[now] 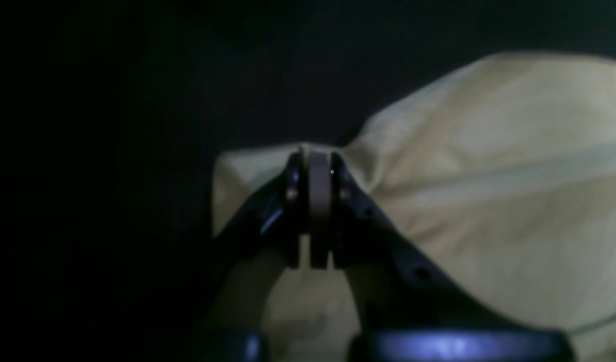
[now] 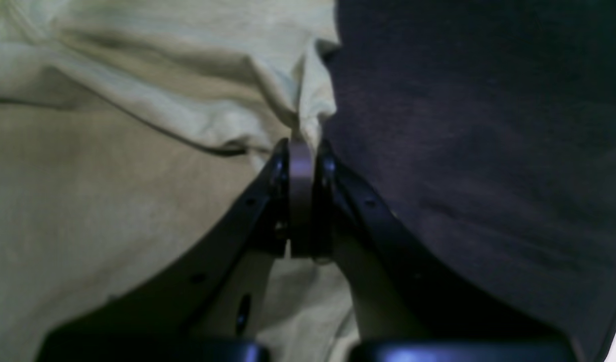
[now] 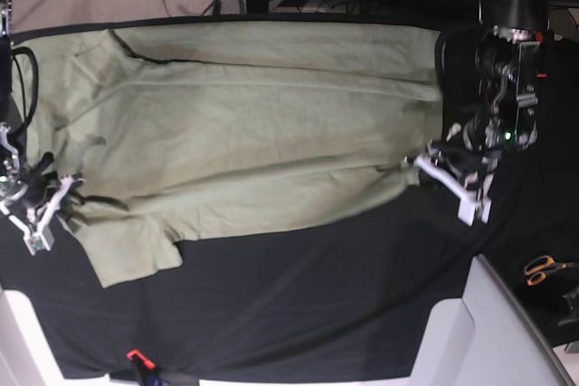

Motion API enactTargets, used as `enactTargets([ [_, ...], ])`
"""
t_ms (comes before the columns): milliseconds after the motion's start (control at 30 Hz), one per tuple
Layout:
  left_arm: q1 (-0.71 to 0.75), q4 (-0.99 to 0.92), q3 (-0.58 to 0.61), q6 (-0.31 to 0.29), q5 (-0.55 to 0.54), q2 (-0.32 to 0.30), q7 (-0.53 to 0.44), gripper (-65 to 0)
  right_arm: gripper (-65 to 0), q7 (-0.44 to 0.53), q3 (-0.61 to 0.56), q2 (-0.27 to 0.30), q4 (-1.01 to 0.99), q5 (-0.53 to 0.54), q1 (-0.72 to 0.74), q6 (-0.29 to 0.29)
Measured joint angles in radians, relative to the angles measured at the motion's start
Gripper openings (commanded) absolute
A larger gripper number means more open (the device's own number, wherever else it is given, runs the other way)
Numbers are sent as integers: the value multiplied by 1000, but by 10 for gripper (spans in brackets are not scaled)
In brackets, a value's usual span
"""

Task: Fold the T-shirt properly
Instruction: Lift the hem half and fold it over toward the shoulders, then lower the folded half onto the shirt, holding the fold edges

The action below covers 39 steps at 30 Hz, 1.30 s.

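Note:
The pale sage-green T-shirt (image 3: 244, 124) lies spread on the black cloth (image 3: 317, 296), with a sleeve (image 3: 131, 246) sticking out at the lower left. My left gripper (image 3: 423, 163) is at the shirt's right edge; in the left wrist view it (image 1: 315, 157) is shut on a pinched-up corner of the shirt (image 1: 489, 191). My right gripper (image 3: 65, 189) is at the shirt's left edge by the sleeve; in the right wrist view it (image 2: 301, 147) is shut on a bunched fold of the shirt (image 2: 137, 151) at its border with the black cloth (image 2: 463, 151).
Orange-handled scissors (image 3: 543, 268) lie on the black cloth at the far right. A white raised edge (image 3: 493, 323) runs along the lower right and a white corner (image 3: 23, 341) sits at the lower left. A small red-tipped item (image 3: 134, 355) is at the front edge.

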Motion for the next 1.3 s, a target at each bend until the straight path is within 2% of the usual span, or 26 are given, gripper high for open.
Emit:
enactTargets([
  [167, 58, 42, -68, -5, -7, -9, -1, -650, -650, -30, 8, 19, 39, 2, -29, 8],
  [267, 83, 67, -106, 0, -1, -19, -1, -650, -650, -29, 119, 19, 84, 0, -75, 8],
  [367, 104, 73, -108, -3, -3, -41, -1, -650, -650, -51, 151, 19, 126, 2, -117, 8],
  [433, 109, 74, -108, -2, -4, -40, 0, -650, -650, -89, 151, 15, 150, -1, -137, 7],
  [667, 123, 72, -107, -7, -3, -32, -1, -650, -650, -109, 153, 7, 195, 2, -187, -2],
  [733, 124, 72, -105, -6, 1, -31, -2, -650, -645, -117, 193, -13, 195, 2, -207, 1],
  [800, 130, 72, -105, -7, 2, -26, -4, -650, -594, -116, 234, -27, 195, 6, -229, 1],
  [933, 143, 72, -105, -7, 3, -19, -1, -650, -353, -246, 283, -37, 278, -3, -269, -2],
  [1000, 141, 72, -105, -7, 4, -18, 0, -650, -239, -242, 327, -44, 385, 1, -301, -1],
  [1067, 140, 72, -106, 0, 5, -19, -2, -650, -158, -242, 360, -64, 466, 1, -309, -6],
  [1167, 140, 72, -105, 0, 3, -18, -1, -650, -149, -274, 360, -70, 507, 6, -299, 8],
  [1233, 141, 72, -106, 0, 4, -19, -4, -650, -149, -336, 330, -70, 484, -7, -253, 0],
  [1300, 142, 72, -105, 0, 7, -18, -2, -650, -149, -321, 277, -64, 405, 3, -179, 1],
])
